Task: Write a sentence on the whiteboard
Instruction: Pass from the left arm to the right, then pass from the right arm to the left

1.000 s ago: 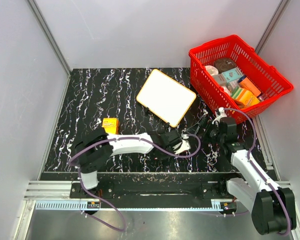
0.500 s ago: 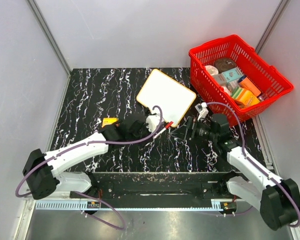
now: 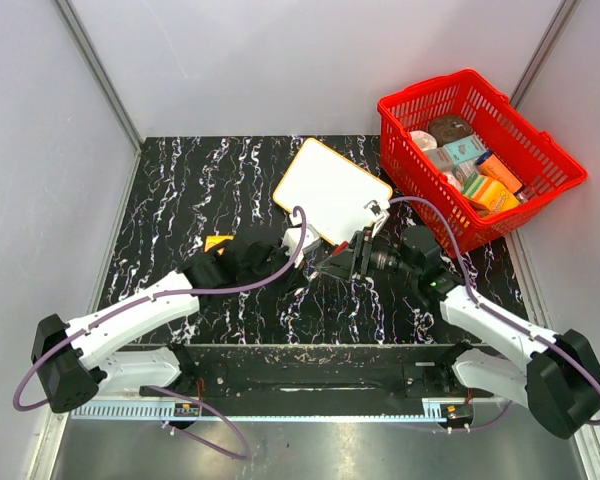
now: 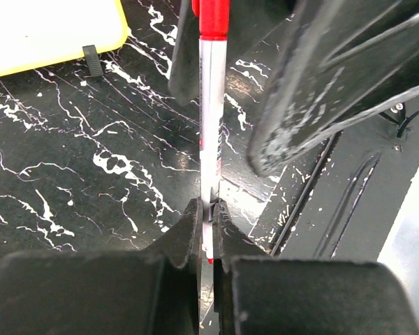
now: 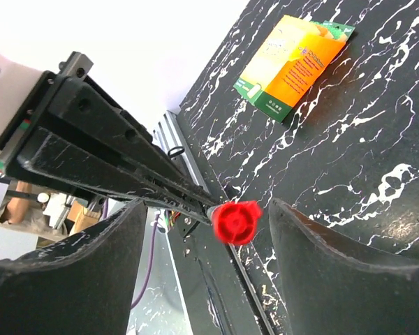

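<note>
The whiteboard (image 3: pixel 332 193) lies flat at the table's back middle, its face blank; no sentence shows on it. Its yellow-rimmed corner shows in the left wrist view (image 4: pixel 49 28). My left gripper (image 3: pixel 318 262) (image 4: pixel 209 218) is shut on the tail of a white marker (image 4: pixel 213 118) with a red cap (image 4: pixel 211 15), just in front of the board. My right gripper (image 3: pixel 346 262) (image 5: pixel 208 208) is open, its fingers (image 4: pixel 321 91) on either side of the red cap (image 5: pixel 236 221) without touching it.
A red basket (image 3: pixel 540 150) full of packaged goods stands at the back right, close to the whiteboard. A small orange box (image 3: pixel 218 242) (image 5: pixel 293 66) lies on the black marbled table left of the grippers. Grey walls close in the sides and back.
My left gripper has carried the marker up toward the board. My right gripper has moved left, and its open fingers now stand around the marker's cap.
</note>
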You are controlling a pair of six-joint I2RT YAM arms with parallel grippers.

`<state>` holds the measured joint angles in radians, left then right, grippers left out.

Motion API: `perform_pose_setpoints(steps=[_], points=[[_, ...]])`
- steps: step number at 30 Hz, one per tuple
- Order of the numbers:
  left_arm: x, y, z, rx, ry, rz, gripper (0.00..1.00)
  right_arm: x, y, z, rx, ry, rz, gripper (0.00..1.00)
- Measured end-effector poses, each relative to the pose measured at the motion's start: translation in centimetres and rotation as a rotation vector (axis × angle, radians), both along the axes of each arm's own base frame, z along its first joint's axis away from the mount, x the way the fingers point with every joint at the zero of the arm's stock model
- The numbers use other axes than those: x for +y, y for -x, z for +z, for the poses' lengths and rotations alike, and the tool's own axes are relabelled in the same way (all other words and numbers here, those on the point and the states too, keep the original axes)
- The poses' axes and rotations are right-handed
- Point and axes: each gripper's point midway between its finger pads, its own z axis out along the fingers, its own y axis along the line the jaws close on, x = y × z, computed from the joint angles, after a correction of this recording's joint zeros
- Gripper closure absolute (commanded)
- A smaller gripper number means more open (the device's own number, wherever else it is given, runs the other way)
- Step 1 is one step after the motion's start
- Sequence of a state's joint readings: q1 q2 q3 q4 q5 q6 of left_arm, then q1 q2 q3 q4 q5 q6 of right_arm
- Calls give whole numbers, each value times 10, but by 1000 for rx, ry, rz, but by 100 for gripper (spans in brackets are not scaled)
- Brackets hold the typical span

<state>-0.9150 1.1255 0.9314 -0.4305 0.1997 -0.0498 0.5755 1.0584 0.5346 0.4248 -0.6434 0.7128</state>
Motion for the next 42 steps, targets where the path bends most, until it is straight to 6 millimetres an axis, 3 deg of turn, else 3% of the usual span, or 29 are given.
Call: perform_pose_setpoints(steps=[3, 5, 6, 7, 9, 10, 11, 13, 15, 16, 21, 24, 28, 29, 30, 31, 33, 34, 36, 37, 39, 40, 42], points=[[-1, 3, 2, 12, 13, -10, 100, 5, -1, -4, 19, -2, 5, 38], [-2, 5, 4, 15, 20, -14, 100, 9, -1, -6, 26, -6, 7, 57], [-2, 5, 4, 17, 23, -16, 100, 10, -1, -6, 25, -7, 12, 84], [-2, 6, 5, 18, 24, -17, 100, 13, 0, -6, 30, -13, 17, 96], [-3, 7, 5, 23, 28, -19, 100, 16, 1, -7, 29, -15, 23, 100], [-2, 7, 5, 26, 26, -17, 94, 16, 0, -7, 36, -16, 21, 100], [-2, 7, 5, 27, 25, -14, 69, 17, -1, -8, 39, -17, 20, 100], [-1, 6, 5, 22, 24, -11, 42, 17, -1, -6, 33, -24, 16, 100], [0, 5, 9, 21, 36, 4, 20, 16, -2, -5, 28, -31, 2, 100], [1, 5, 11, 12, 40, 9, 19, 14, -2, -3, 22, -37, -14, 100], [2, 4, 32, -36, 103, 18, 19, 1, -1, 16, -27, -90, -98, 100], [-1, 2, 30, -33, 101, 14, 28, -4, -3, 27, -46, -121, -134, 100], [-8, 0, 12, 2, 63, -2, 63, -8, -5, 30, -42, -143, -167, 100], [-9, 0, 7, 10, 51, -9, 83, -9, -5, 30, -38, -143, -173, 100], [-10, 0, 5, 22, 46, -9, 90, -9, -6, 30, -35, -143, -176, 100], [-11, 0, 2, 25, 40, -15, 98, -9, -6, 30, -33, -144, -180, 95], [-12, 2, 2, 29, 41, -28, 100, -9, -7, 29, -32, -144, -182, 79], [-12, 3, 2, 23, 38, -39, 100, -9, -6, 29, -30, -144, -180, 61], [-13, 6, 1, 25, 36, -52, 100, -10, -5, 29, -32, -142, -177, 45], [-13, 5, 2, 23, 36, -49, 100, -10, -4, 29, -30, -140, -175, 31], [-13, 4, 3, 21, 39, -46, 100, -10, -1, 29, -39, -137, -164, 20], [-13, 3, 5, 19, 41, -47, 100, -11, 0, 29, -43, -137, -160, 3], [-13, 4, 6, 18, 41, -50, 100, -12, 5, 32, -60, -137, -147, 0]])
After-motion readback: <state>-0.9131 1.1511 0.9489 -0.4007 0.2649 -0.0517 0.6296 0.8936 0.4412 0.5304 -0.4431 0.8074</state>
